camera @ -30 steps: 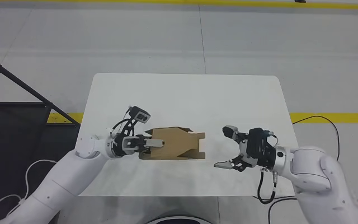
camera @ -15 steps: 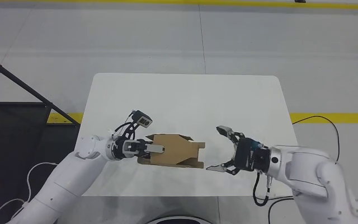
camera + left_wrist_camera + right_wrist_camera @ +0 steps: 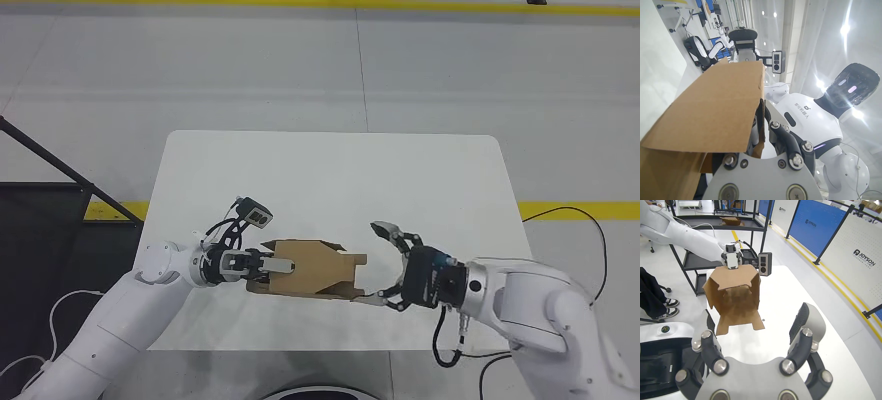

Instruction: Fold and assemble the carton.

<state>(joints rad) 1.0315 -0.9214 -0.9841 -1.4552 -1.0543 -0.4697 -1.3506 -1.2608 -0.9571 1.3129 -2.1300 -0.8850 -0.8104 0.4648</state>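
Cardboard carton half-formed, right gripper poised at its open end

White tabletop lies beneath the job. The carton is held on its side in the air toward 7 o'clock of the tabletop's middle, its open mouth facing 3 o'clock. The tube looks squared up, but the end flaps are not yet folded. The lower flap juts out over the tabletop, and I cannot tell whether it rests there. The side flap stands straight out.

The left gripper is clamped on the carton's wall at its 9 o'clock end, steadying it. The right gripper sits just off the 3 o'clock end with its fingers spread wide, one to each side of the mouth. Whether the nearer finger touches a flap corner I cannot tell.

By my reading, the step in hand is closing this open end. The next move calls for pressing the side flaps inward, then bringing the lower flap over them. The left grip must resist that push so the carton neither slides nor collapses.

Beyond the tabletop at 9 o'clock stands a black rack bearing a spare cardboard piece, well apart. A small dark speck shows just beside the lower flap. Nothing stands between the right gripper and the flaps.
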